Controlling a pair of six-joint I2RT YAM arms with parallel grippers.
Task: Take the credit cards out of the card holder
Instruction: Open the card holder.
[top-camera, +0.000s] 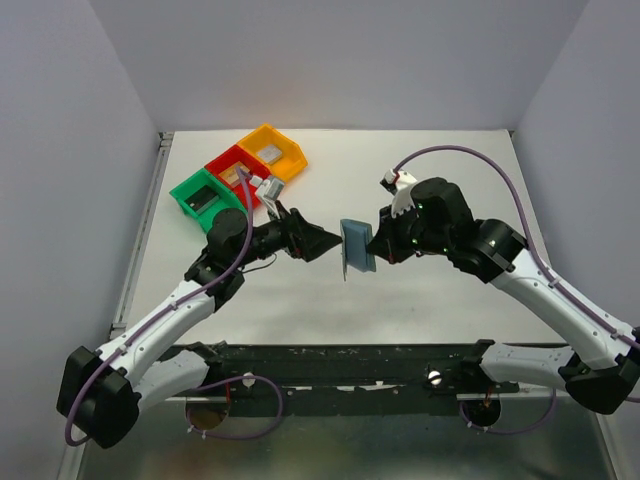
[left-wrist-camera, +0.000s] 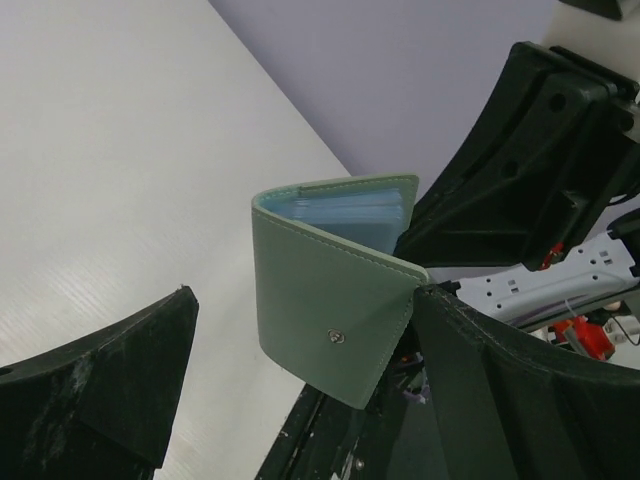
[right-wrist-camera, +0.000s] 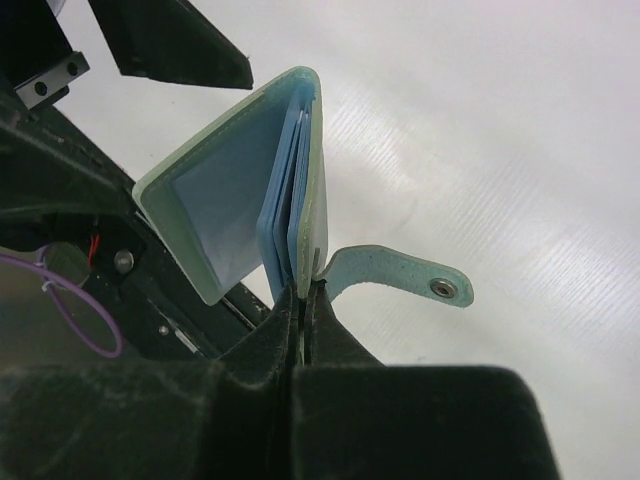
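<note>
The grey-green card holder hangs above the table's middle, partly open in a V. My right gripper is shut on one panel's edge, next to the little tab. Pale blue leaves show between the panels; I cannot tell cards from pockets. My left gripper is open, and the holder's outer flap with its snap stands between its fingers. The right-hand finger is at the flap's edge. No black or gold card shows.
Green, red and yellow bins with grey blocks stand at the back left, just behind my left arm. White walls close the table's left, back and right.
</note>
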